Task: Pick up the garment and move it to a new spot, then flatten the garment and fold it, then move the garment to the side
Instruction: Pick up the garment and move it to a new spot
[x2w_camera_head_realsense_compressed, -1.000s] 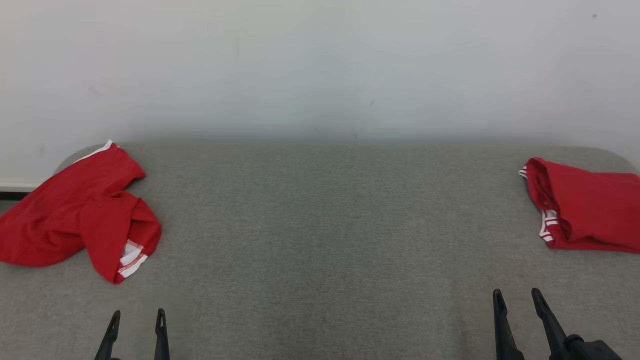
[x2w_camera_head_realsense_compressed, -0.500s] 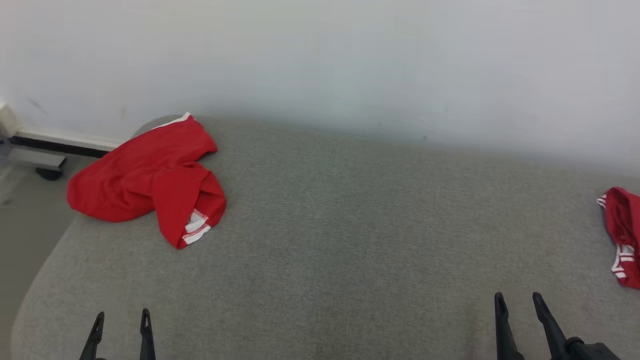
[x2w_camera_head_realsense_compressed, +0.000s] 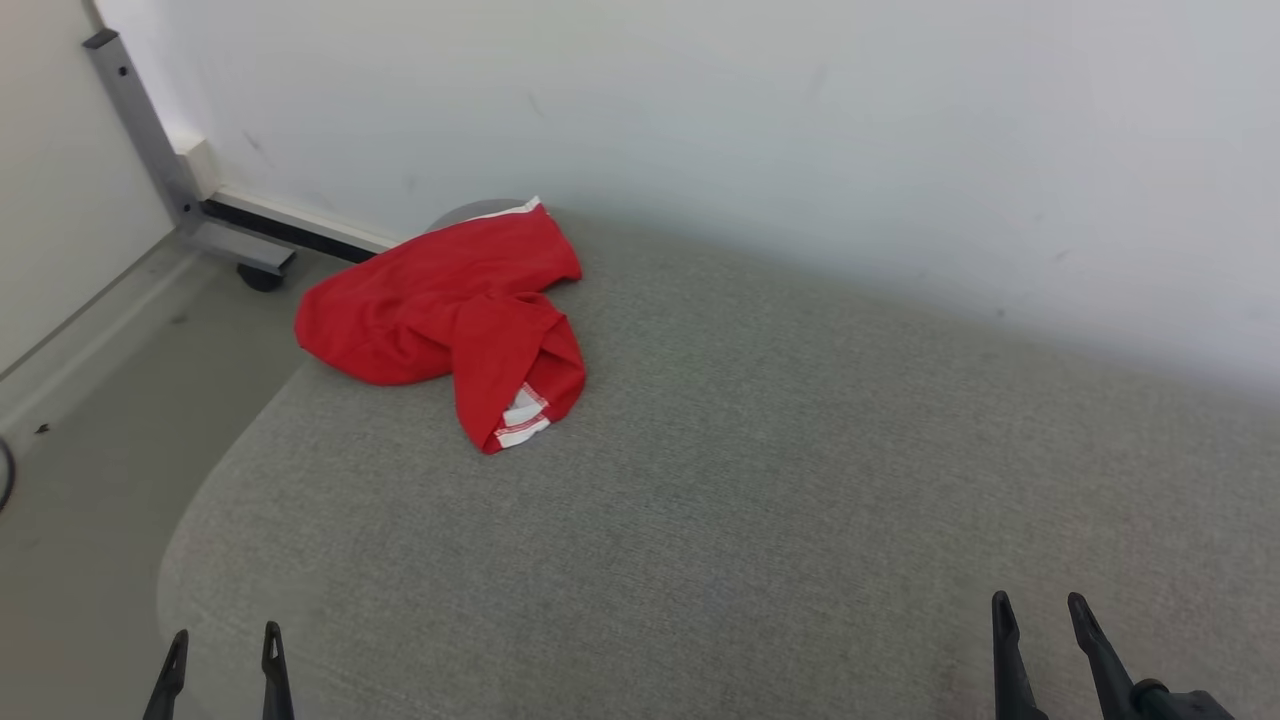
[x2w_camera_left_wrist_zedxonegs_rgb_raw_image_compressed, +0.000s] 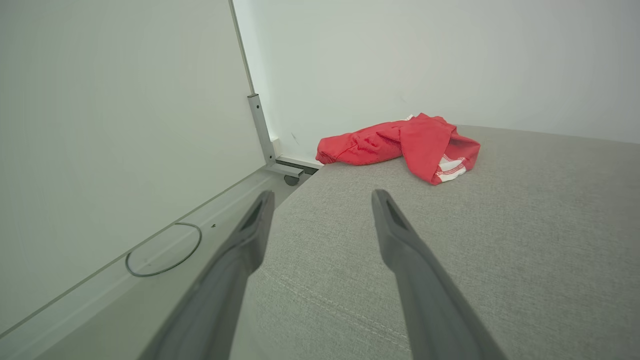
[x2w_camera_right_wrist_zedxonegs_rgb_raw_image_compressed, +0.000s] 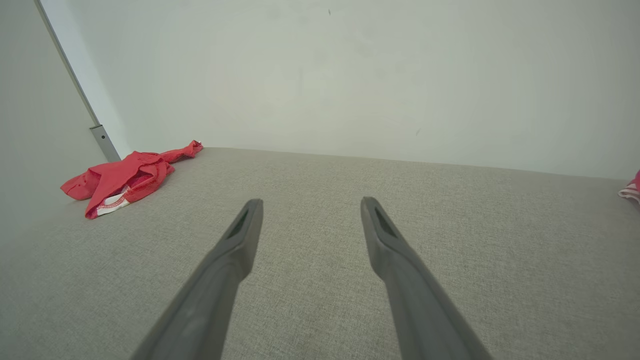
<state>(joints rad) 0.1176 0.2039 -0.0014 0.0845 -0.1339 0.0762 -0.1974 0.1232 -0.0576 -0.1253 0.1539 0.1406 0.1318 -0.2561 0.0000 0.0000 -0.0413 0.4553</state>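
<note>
A crumpled red garment (x2w_camera_head_realsense_compressed: 450, 305) with white striped trim lies at the far left corner of the grey padded table (x2w_camera_head_realsense_compressed: 760, 480), part of it hanging over the table's left edge. It also appears in the left wrist view (x2w_camera_left_wrist_zedxonegs_rgb_raw_image_compressed: 400, 145) and the right wrist view (x2w_camera_right_wrist_zedxonegs_rgb_raw_image_compressed: 120, 177). My left gripper (x2w_camera_head_realsense_compressed: 222, 648) stands open near the table's front left edge, well short of the garment. My right gripper (x2w_camera_head_realsense_compressed: 1040, 610) stands open at the front right, empty. Both pairs of fingers (x2w_camera_left_wrist_zedxonegs_rgb_raw_image_compressed: 400, 240) (x2w_camera_right_wrist_zedxonegs_rgb_raw_image_compressed: 385, 240) are spread with nothing between them.
A white wall runs behind the table. To the left is the floor (x2w_camera_head_realsense_compressed: 90, 420) with a grey metal frame on a caster (x2w_camera_head_realsense_compressed: 262, 278) and a thin cable loop (x2w_camera_left_wrist_zedxonegs_rgb_raw_image_compressed: 162, 250). A bit of another red garment (x2w_camera_right_wrist_zedxonegs_rgb_raw_image_compressed: 631, 189) lies at the far right.
The head camera has turned left, so the red garment now sits nearer the middle and the other red garment has left the head view. Both grippers stay open.
</note>
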